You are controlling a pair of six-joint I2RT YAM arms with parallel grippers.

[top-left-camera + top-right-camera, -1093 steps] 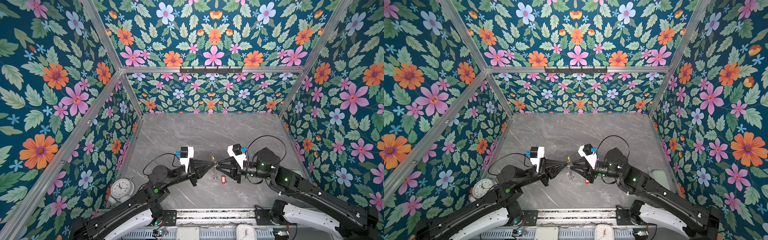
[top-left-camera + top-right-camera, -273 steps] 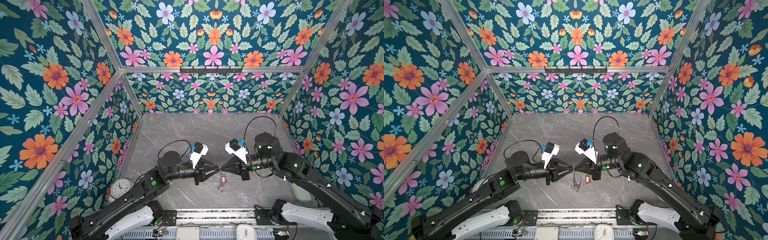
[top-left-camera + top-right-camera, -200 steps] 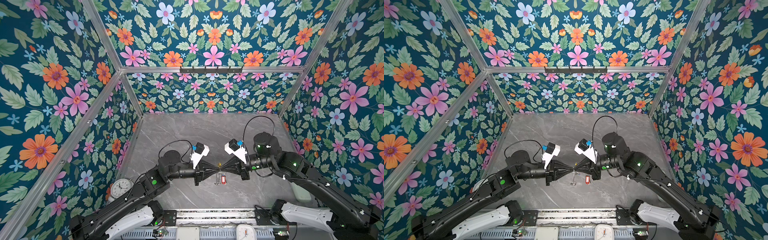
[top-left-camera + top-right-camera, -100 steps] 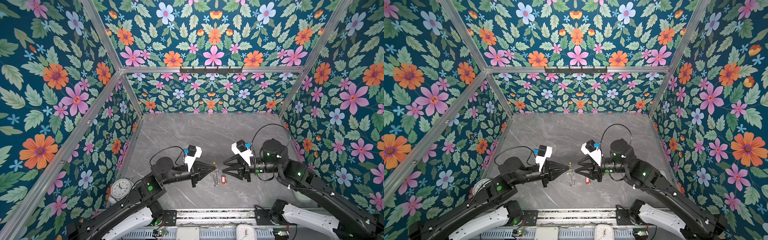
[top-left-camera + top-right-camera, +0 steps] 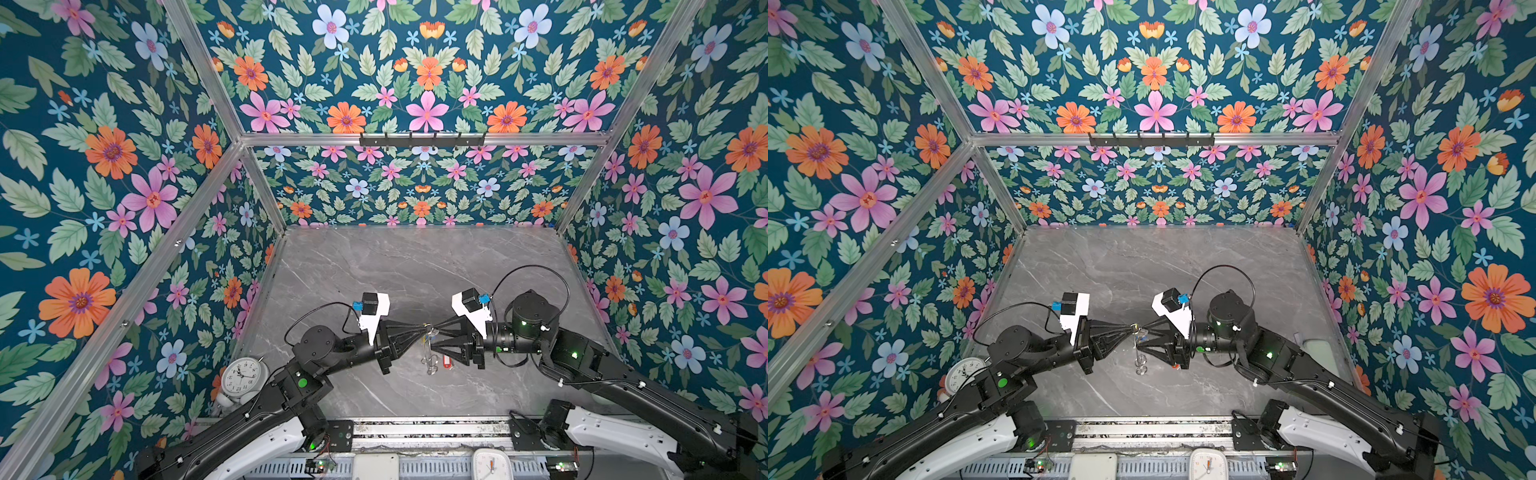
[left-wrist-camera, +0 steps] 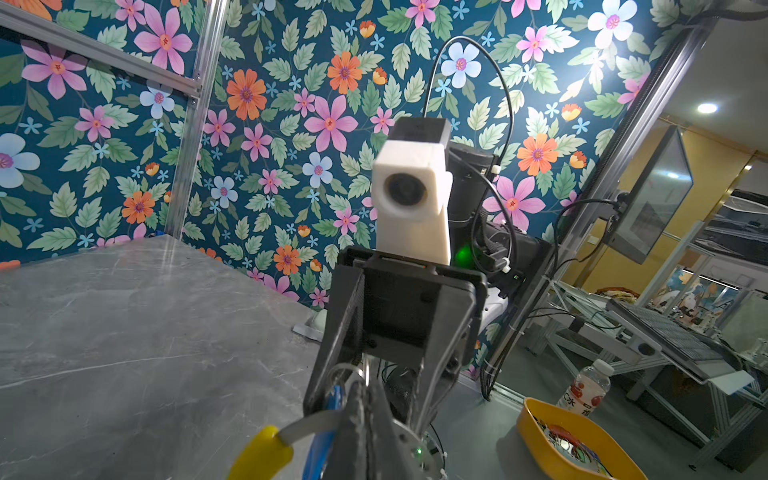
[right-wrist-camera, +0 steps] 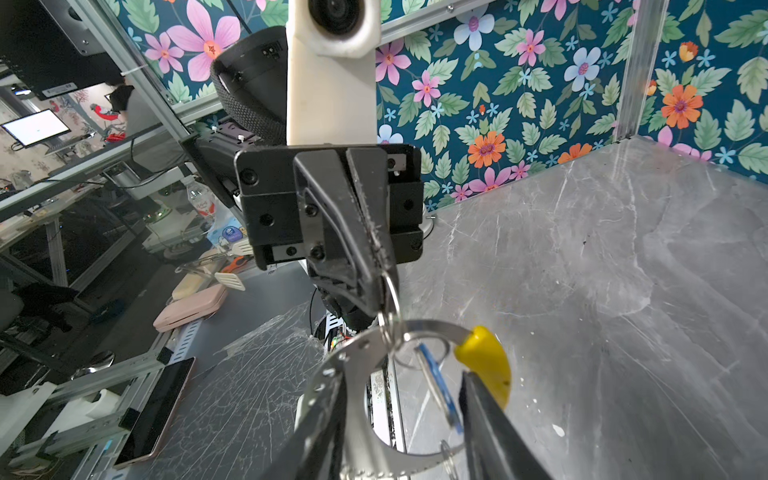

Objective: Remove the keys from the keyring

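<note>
Keyring (image 7: 357, 348) hangs clear above the worktop (image 5: 374, 270), mid-front, between the two claws. Left claw (image 5: 424, 330) comes in from 9 o'clock, clenched at the hoop's top. Cannot tell whether it pinches the hoop itself or a small ring threaded on it. Right claw (image 5: 434, 336) comes in from 3 o'clock, released, fingers apart and straddling the hoop, gripping nothing. Yellow sleeve (image 7: 486, 361) sits beside one right finger. Blue-tagged key (image 7: 438, 390) dangles inside the hoop between the two fingers. Red tag (image 5: 447, 363) lies on the worktop at about 4 o'clock of the hoop, seemingly off already.

Step in hand, by my reading: take the blue key. To do it well:
- Close on the tag or its small ring, not the hoop.
- Keep the left claw firm.
- Slide the small ring round toward the hoop's opening, slowly, without twisting the wire.

Risk: pinching hoop and tag together.
</note>
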